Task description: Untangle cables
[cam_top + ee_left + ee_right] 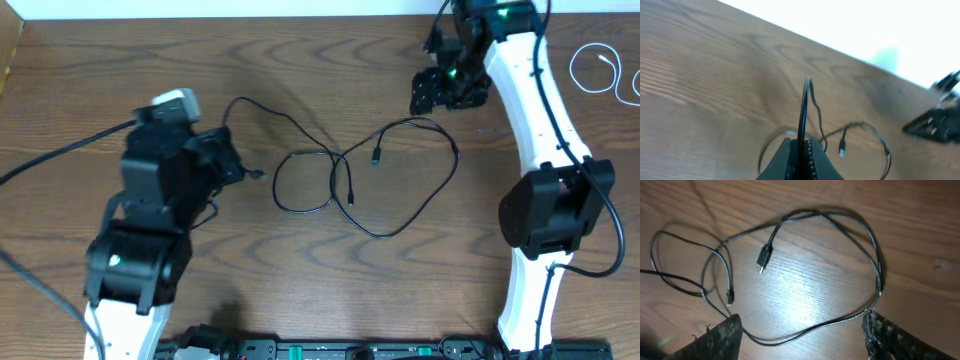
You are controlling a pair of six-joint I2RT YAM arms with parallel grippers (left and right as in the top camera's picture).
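Separation appears done. The white cable (574, 72) lies at the overhead's upper right, well apart from the black cable (385, 236), which is looped over itself mid-counter (300, 60) and is yet to be straightened.

The left wrist view shows the left gripper (800, 152) jaws clamped on the black cable. The right wrist view shows the right gripper (802, 325) jaws wide apart and empty.
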